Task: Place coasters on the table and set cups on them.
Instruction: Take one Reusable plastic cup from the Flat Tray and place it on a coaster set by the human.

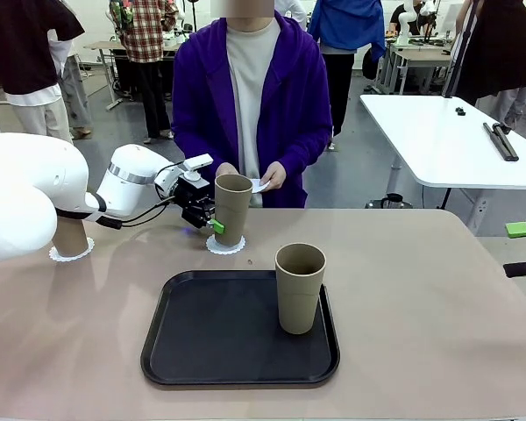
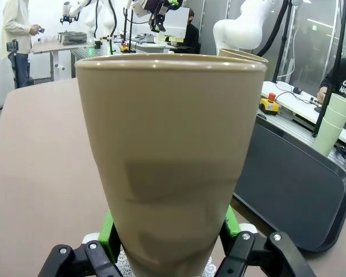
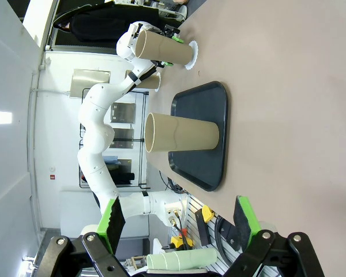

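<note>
My left gripper is shut on a tan cup that stands on a lacy white coaster at the far side of the table. In the left wrist view the cup sits between the green pads of that gripper, with the coaster under its base. A second cup stands on its own coaster at far left, partly behind my arm. The third cup stands on the black tray. My right gripper is open and holds nothing, well away from the cups.
A person in a purple jacket stands across the table with a white coaster in their hands. The tray lies at the table's middle front. A white table stands at back right. A green finger pad of my right gripper is at the right edge.
</note>
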Action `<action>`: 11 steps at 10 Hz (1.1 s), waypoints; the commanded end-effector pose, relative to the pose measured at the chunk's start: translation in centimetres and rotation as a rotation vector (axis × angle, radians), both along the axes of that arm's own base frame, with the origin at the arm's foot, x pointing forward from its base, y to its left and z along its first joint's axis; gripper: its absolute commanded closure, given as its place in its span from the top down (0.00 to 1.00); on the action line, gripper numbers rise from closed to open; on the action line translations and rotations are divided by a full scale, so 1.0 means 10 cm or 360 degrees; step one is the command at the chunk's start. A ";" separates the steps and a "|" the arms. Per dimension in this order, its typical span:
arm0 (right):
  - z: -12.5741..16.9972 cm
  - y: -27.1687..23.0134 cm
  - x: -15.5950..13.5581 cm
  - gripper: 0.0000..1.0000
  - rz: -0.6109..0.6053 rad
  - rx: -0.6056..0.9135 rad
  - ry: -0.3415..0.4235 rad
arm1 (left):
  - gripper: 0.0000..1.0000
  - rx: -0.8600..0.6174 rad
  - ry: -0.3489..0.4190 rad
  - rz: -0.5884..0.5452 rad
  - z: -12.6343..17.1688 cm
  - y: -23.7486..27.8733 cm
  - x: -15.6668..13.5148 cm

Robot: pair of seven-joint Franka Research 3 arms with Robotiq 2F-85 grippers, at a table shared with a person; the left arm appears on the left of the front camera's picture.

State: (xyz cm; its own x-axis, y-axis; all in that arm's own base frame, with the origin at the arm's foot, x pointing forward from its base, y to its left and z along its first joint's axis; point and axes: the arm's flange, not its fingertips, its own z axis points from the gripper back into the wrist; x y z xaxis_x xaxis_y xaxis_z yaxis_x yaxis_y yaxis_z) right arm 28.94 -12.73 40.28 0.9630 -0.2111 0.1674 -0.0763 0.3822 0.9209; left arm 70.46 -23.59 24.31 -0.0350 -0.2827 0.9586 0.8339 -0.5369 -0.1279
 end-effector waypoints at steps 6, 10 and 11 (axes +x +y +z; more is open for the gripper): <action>0.01 0.01 0.01 1.00 0.0005 0.0014 -0.0017 | 0.82 0.0048 0.0024 -0.0046 0.04 -0.06 0.15; 0.01 0.01 0.01 1.00 0.0005 0.0014 -0.0017 | 0.82 0.0063 0.0011 -0.0045 0.05 -0.06 0.15; 0.01 0.01 0.01 1.00 0.0005 0.0014 -0.0017 | 0.82 0.0069 0.0006 -0.0040 0.04 -0.08 0.16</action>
